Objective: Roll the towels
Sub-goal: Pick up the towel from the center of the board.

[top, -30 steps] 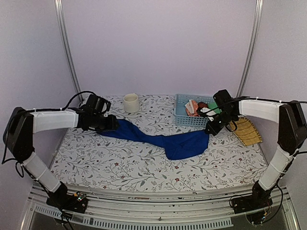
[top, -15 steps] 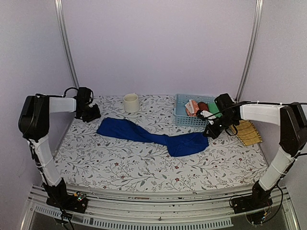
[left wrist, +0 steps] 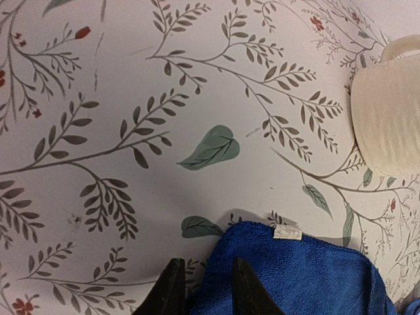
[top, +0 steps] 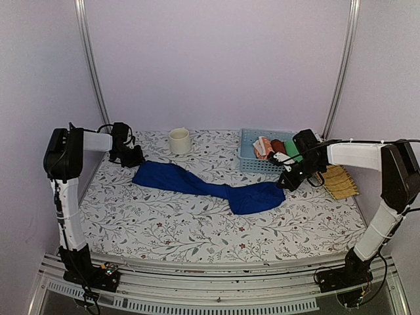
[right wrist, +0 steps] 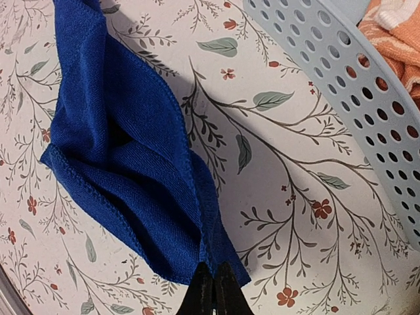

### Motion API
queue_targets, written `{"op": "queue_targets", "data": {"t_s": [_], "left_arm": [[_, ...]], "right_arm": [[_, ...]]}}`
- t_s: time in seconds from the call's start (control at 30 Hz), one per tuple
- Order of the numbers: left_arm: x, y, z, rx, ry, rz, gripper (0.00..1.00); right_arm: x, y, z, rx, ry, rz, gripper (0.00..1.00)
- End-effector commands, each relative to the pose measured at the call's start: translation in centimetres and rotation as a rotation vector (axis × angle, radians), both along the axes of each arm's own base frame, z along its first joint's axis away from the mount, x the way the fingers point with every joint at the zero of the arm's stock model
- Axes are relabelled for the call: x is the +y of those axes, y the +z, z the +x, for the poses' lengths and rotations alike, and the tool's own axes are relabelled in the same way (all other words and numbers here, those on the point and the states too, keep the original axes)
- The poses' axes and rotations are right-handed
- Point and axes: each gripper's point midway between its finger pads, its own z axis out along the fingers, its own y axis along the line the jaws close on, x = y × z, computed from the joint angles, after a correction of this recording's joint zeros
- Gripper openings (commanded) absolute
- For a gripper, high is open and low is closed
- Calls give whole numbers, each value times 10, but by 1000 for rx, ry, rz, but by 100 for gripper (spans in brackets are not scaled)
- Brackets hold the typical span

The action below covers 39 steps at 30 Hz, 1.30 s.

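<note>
Blue towel point(top: 252, 198), stretched across the counter point(top: 197, 230). One corner is pinched in the pressed-together right hand point(right wrist: 211, 275). The opposite edge is straddled by the part-spread left hand point(left wrist: 207, 266).

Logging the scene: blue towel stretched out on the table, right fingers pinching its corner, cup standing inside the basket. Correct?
No: the cup stands on the table, left of the basket, as the top view shows. The blue towel is stretched out there, right fingers pinching its corner.

The left hand point(top: 134, 159) is narrowing around the edge of the blue towel point(top: 197, 184).
</note>
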Motion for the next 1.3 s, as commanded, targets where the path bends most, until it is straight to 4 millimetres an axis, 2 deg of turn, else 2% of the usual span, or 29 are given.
{"op": "queue_targets", "data": {"t_s": [0.0, 0.13, 0.3, 0.37, 0.47, 0.5, 0.53, 0.57, 0.6, 0.67, 0.73, 0.77, 0.8, 0.93, 1.0, 1.03, 1.1, 1.27], "left_arm": [[-5, -4, -6, 21, -34, -23, 25], [-13, 1, -13, 12, -54, -64, 22], [-18, 4, -21, -1, -77, -86, 1], [-17, 17, -19, -33, -71, -83, 0], [-25, 67, -17, -154, -106, -76, 0], [-30, 99, -20, -223, -127, -75, 0], [-38, 122, -28, -270, -153, -75, 0], [-45, 139, -39, -299, -178, -82, 0], [-58, 158, -55, -331, -210, -95, 0], [-77, 180, -96, -363, -264, -128, 0], [-96, 178, -147, -354, -314, -163, 0], [-104, 180, -169, -356, -340, -183, 0], [-111, 173, -193, -333, -364, -203, 0], [-133, 140, -274, -159, -485, -348, 0], [-142, 134, -308, -91, -552, -403, 8], [-142, 132, -319, -65, -568, -409, 13], [-135, 134, -327, -59, -562, -370, 23], [-99, 156, -299, -165, -370, -191, 40]], "right_arm": [[3, -7, -2, 15, 12, 9, 4], [4, -11, -3, 27, 14, 9, 5], [4, -14, -3, 38, 16, 8, 5], [4, -13, 0, 31, 10, 2, 5], [-9, -3, 17, -7, -60, -23, 3], [-15, 7, 25, -26, -85, -15, 3], [-21, 19, 33, -46, -108, -1, 3], [-29, 29, 37, -59, -127, 9, 3], [-35, 48, 45, -94, -144, 25, 3], [-48, 73, 52, -148, -173, 33, 3], [-60, 86, 50, -188, -198, 28, 3], [-65, 86, 49, -194, -207, 18, 3], [-70, 86, 49, -202, -219, 9, 3], [-90, 62, 42, -169, -266, -30, 3], [-95, 52, 38, -149, -274, -46, 3], [-97, 47, 36, -142, -277, -53, 3], [-97, 38, 31, -123, -279, -46, 3], [-85, 34, 29, -91, -268, 25, 3]]}}
